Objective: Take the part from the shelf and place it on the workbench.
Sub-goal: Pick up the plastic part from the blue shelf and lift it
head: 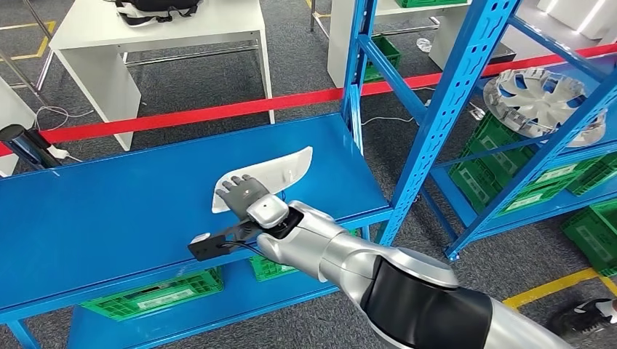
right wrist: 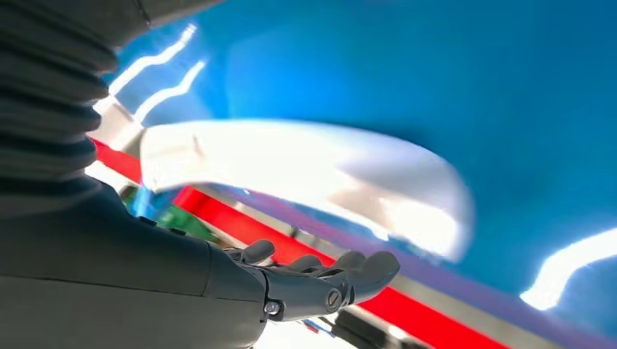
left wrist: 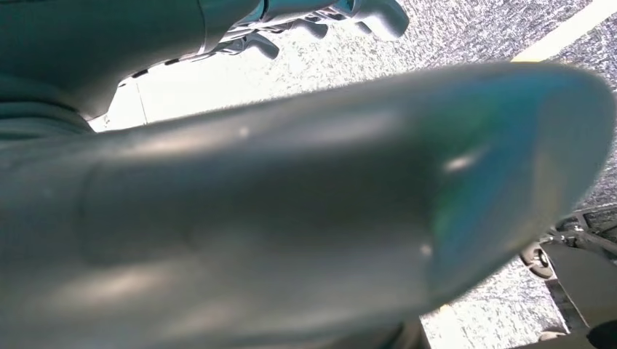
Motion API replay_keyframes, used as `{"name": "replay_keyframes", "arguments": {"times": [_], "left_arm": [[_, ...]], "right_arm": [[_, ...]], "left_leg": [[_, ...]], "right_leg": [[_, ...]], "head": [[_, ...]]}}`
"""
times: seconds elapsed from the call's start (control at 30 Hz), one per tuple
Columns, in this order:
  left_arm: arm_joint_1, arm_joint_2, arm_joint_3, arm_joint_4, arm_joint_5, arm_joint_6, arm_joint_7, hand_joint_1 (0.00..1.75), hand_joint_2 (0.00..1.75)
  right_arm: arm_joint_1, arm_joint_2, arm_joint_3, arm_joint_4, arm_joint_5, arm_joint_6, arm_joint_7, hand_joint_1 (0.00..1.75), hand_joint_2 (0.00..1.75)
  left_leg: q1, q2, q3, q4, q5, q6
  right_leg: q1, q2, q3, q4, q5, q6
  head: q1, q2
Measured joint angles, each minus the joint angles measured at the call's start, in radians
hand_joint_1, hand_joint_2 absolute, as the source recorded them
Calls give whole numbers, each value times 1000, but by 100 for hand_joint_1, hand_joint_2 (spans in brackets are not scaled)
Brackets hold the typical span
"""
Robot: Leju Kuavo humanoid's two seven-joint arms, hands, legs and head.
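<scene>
Right hand [head: 244,195] rests flat, fingers extended, over the near end of the one white curved plastic part [head: 285,169]; nothing gripped as far as the head view shows. Part lies on the blue metal shelf surface [head: 109,203], toward its right front edge, near the blue upright post [head: 358,65]. Step in hand, by my reading: reaching to grasp. Next calls for fingers closing under the part's edge, then a lift. Left hand [left wrist: 320,18]: fingers curled, grip state unclear. One part, one shelf surface.
</scene>
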Motion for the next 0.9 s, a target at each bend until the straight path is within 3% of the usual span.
{"name": "replay_keyframes", "arguments": {"times": [0.2, 0.67, 0.7, 0.8, 0.83, 0.9], "left_arm": [[1, 0, 0, 0, -4, 0, 3, 0, 0], [1, 0, 0, 0, -4, 0, 0, 0, 0], [1, 0, 0, 0, -5, 0, 0, 0, 0], [1, 0, 0, 0, -9, 0, 4, 0, 0], [1, 0, 0, 0, -12, 0, 7, 0, 0], [1, 0, 0, 0, -15, 0, 9, 0, 0]], "right_arm": [[22, -47, 1, 15, 4, 7, 7, 0, 175], [21, -71, 6, 16, 19, 38, 38, 5, 175], [21, -72, 6, 16, 19, 39, 39, 37, 175], [22, -75, 7, 16, 18, 44, 52, 161, 175], [24, -77, 7, 17, 18, 42, 60, 172, 175], [29, -81, 7, 21, 22, 30, 75, 175, 175]], "left_leg": [[0, 1, 1, 0, 0, 0], [0, 1, 8, -2, 0, -1], [0, 1, 8, -2, 0, -1], [0, 1, 9, -2, 0, -1], [0, 1, 9, -1, 0, -1], [0, 1, 9, -1, 0, -1]], "right_leg": [[1, 1, 0, 0, 0, 0], [2, 1, 5, 0, -2, 1], [2, 1, 6, 0, -2, 1], [2, 1, 7, 0, -2, 1], [2, 1, 7, 0, -2, 1], [2, 1, 7, 0, -2, 1]], "head": [[0, 0], [0, 0], [0, 0], [0, 0], [0, 0], [0, 0]]}}
